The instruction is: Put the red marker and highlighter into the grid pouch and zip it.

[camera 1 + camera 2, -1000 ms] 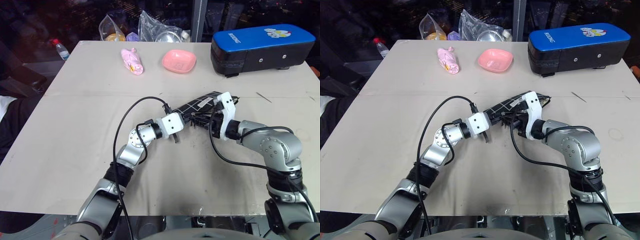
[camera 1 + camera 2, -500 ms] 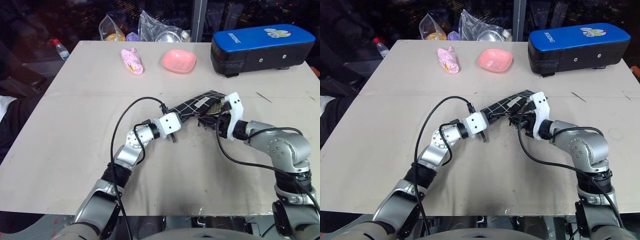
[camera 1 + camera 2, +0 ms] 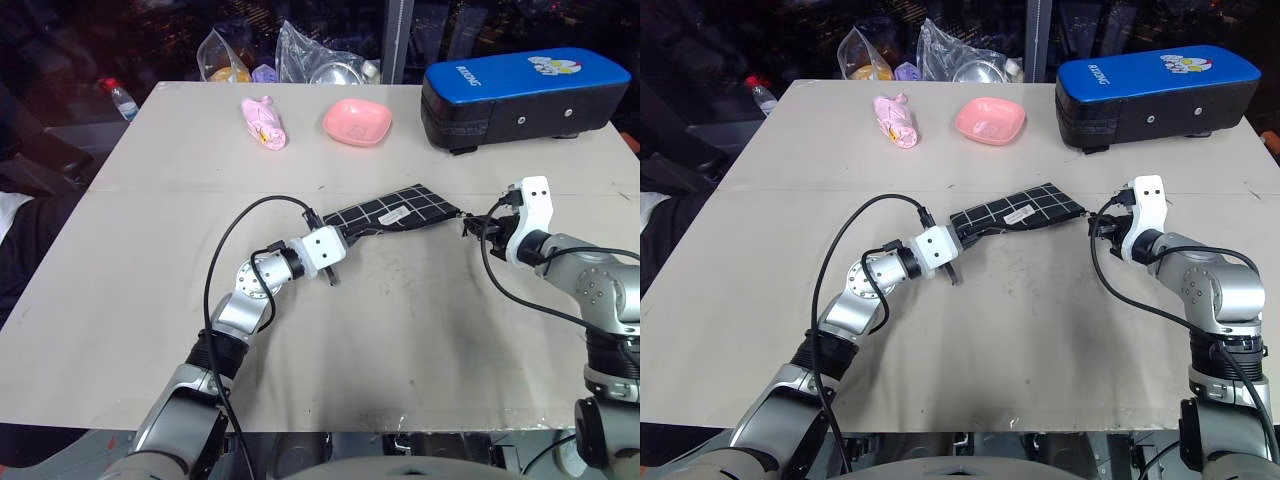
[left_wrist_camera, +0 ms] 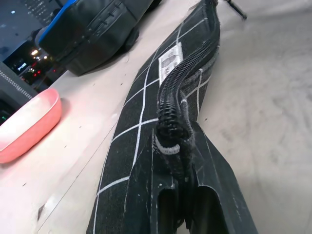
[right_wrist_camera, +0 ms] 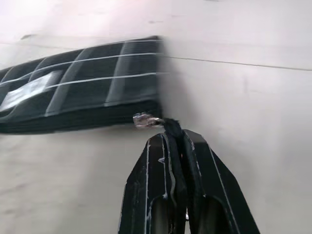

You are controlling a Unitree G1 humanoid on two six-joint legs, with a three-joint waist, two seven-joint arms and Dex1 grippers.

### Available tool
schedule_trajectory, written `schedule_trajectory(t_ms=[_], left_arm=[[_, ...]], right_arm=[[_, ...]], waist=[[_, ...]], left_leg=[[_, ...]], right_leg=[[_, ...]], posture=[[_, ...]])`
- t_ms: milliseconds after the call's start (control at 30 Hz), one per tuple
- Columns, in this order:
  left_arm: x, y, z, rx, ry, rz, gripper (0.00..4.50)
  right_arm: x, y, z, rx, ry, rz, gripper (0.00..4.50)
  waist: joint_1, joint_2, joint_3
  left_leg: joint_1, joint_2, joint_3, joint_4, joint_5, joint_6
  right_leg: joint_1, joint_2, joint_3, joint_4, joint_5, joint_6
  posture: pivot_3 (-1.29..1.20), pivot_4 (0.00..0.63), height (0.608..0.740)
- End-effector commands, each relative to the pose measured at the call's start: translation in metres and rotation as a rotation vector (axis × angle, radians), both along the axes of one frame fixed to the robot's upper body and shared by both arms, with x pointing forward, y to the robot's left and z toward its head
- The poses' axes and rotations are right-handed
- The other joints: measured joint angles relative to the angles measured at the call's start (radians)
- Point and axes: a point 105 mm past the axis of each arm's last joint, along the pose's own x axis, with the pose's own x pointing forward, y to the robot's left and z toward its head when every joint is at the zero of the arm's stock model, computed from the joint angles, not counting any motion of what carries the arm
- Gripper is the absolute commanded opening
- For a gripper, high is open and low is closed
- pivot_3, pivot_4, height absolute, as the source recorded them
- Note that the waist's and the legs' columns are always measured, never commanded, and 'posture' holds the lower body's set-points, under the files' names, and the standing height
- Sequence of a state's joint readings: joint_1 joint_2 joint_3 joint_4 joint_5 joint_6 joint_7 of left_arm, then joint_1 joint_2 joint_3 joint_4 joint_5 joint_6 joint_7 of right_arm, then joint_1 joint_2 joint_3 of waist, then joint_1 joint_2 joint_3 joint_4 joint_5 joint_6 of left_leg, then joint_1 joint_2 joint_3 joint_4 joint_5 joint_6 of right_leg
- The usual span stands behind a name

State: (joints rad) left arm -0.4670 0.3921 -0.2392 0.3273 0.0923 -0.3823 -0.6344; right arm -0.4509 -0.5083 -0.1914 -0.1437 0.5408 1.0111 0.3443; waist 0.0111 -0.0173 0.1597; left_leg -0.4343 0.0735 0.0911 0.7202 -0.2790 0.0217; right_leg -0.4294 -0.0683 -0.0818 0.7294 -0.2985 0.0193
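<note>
The grid pouch [image 3: 390,213] lies flat and stretched out on the table, black with white lines and a small white label [image 4: 169,59]. My left gripper [image 3: 343,235] is shut on the pouch's left end, where the zipper's teeth [image 4: 181,78] run away from its fingers. My right gripper [image 3: 476,228] sits just past the pouch's right end, shut on the zipper pull [image 5: 146,120]. The zipper looks closed along its length. The red marker and the highlighter are hidden from view.
At the table's back right stands a big blue-topped black case [image 3: 520,95]. A pink bowl [image 3: 357,121] and a pink wrapped item [image 3: 265,121] sit at the back, with plastic bags [image 3: 320,60] behind them. A small bottle [image 3: 120,98] is off the back left corner.
My right gripper has swung to the right along the pouch with the zipper pull, closing the opening. The pouch, bunched up before, now lies straight and flat. My left gripper has shifted slightly left.
</note>
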Motion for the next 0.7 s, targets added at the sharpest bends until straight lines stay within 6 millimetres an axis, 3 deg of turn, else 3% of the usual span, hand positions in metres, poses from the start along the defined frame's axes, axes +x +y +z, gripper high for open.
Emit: schedule_trajectory(t_ms=[33,67,100,267,300,400,533,700], left_arm=[[0.004,0.019,0.006,-0.01,-0.011,0.043,0.0],[0.002,0.021,0.006,-0.017,0.003,0.036,0.0],[0.001,0.023,0.006,-0.024,0.011,0.031,0.32],[-0.012,0.039,0.006,-0.084,0.074,0.042,2.53],[-0.016,0.044,0.005,-0.1,0.096,0.048,3.04],[-0.036,0.058,-0.005,-0.125,0.202,0.053,4.32],[-0.06,0.07,-0.016,-0.18,0.362,0.071,4.42],[-0.085,0.073,-0.024,-0.264,0.522,0.111,4.42]], right_arm=[[-0.009,0.0,0.018,0.006,-0.062,0.081,0.72],[-0.013,0.002,0.017,-0.011,-0.073,0.121,1.27],[-0.016,0.003,0.016,-0.031,-0.085,0.148,1.65],[-0.033,-0.007,0.009,-0.116,-0.133,0.256,4.22],[-0.037,-0.011,0.007,-0.128,-0.14,0.272,4.5],[-0.052,-0.025,0.0,-0.173,-0.157,0.331,4.5],[-0.075,-0.031,0.001,-0.153,-0.241,0.449,4.5],[-0.09,-0.051,-0.015,-0.172,-0.241,0.476,4.5]], waist=[[0.0,0.0,0.0],[0.0,0.0,0.0],[0.0,0.0,0.0],[0.0,0.0,0.0],[0.0,0.0,0.0],[0.0,0.0,0.0],[0.0,0.0,0.0],[0.002,0.0,0.0]], left_leg=[[0.0,0.0,0.0,0.0,0.0,0.0],[0.0,0.0,0.0,0.0,0.0,0.0],[0.0,0.0,0.0,-0.001,-0.001,0.001],[0.0,0.0,0.0,-0.001,-0.001,0.001],[0.0,0.0,0.0,-0.001,-0.001,0.001],[0.0,0.001,0.0,-0.001,-0.001,0.001],[0.001,0.002,-0.001,-0.001,-0.001,0.001],[0.001,0.002,-0.001,-0.001,-0.001,0.002]], right_leg=[[0.0,0.0,0.0,0.0,0.0,0.0],[0.0,0.0,0.0,0.0,0.0,0.0],[0.0,0.0,0.0,0.0,0.0,0.0],[0.0,0.0,0.0,-0.001,0.0,0.0],[0.0,0.0,0.0,-0.001,0.0,0.0],[0.0,0.0,0.0,-0.001,0.0,0.0],[0.001,0.0,0.0,-0.001,0.0,0.0],[0.001,-0.001,0.001,-0.001,0.0,0.0]], posture=[[0.0,0.15,0.686],[0.0,0.15,0.686],[0.0,0.15,0.686],[0.0,0.15,0.686],[0.0,0.15,0.686],[0.0,0.15,0.686],[0.0,0.15,0.686],[0.0,0.15,0.686]])
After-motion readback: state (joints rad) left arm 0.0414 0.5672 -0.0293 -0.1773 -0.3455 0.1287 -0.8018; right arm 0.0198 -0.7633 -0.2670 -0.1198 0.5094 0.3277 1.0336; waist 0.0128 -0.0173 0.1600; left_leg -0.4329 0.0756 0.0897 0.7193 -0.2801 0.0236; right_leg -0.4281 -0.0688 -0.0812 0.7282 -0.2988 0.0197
